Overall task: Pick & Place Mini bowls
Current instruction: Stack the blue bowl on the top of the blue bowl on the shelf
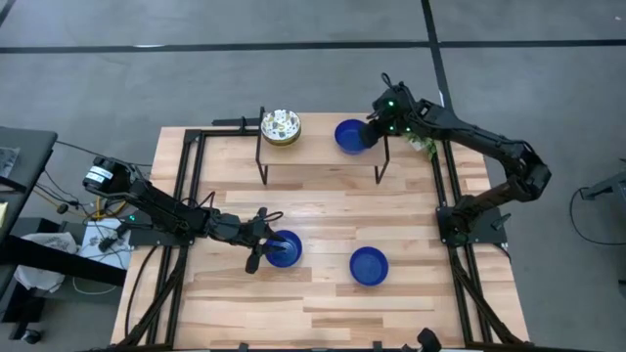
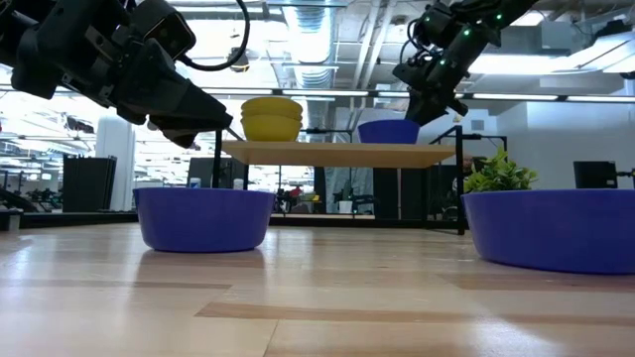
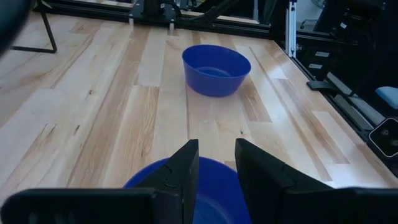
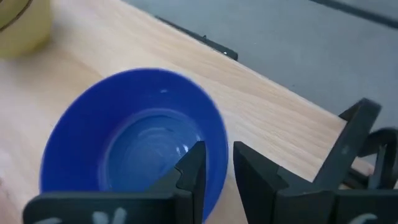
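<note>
Spanning the scene is a wooden counter (image 1: 323,293) carrying a raised shelf (image 1: 323,156) along its far edge. Resting on that shelf are a stack of patterned bowls (image 1: 281,127) and a blue bowl (image 1: 349,136); the right pincer (image 1: 373,132) is at this bowl's rim, fingers narrowly apart. The left pincer (image 1: 262,246) is hovering above a second blue bowl (image 1: 285,250) on the counter. A third blue bowl (image 1: 369,266) is sitting nearby, untouched.
</note>
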